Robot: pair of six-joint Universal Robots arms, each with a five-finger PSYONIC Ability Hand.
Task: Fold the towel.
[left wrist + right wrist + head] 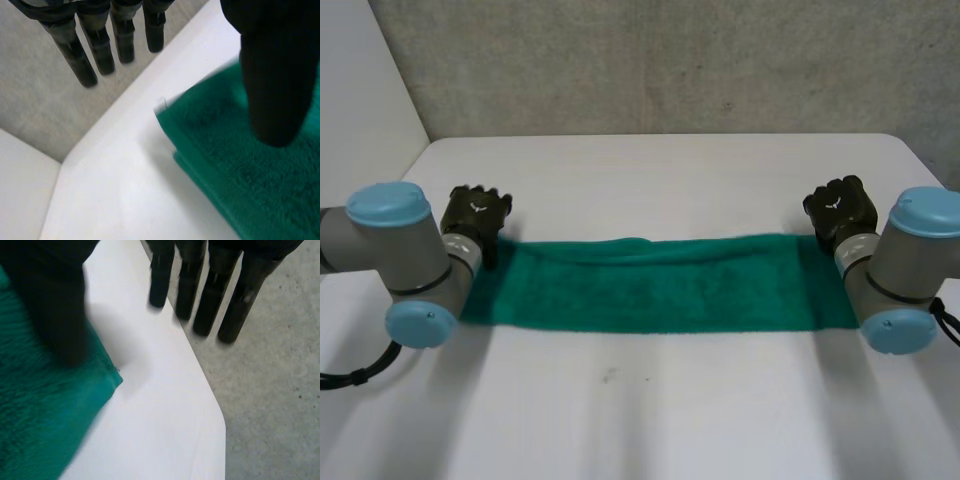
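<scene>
Two empty, straight-fingered hands, my left hand (477, 212) and right hand (840, 208), are at the far corners of the green towel (660, 290), a strip across the white table (650, 180). It looks soft and limp, so I'd pinch those corners.

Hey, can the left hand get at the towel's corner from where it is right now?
Probably yes. The left hand sits at the towel's far corner with fingers straight and open, thumb over the cloth, and nothing lies between them on the table.
</scene>
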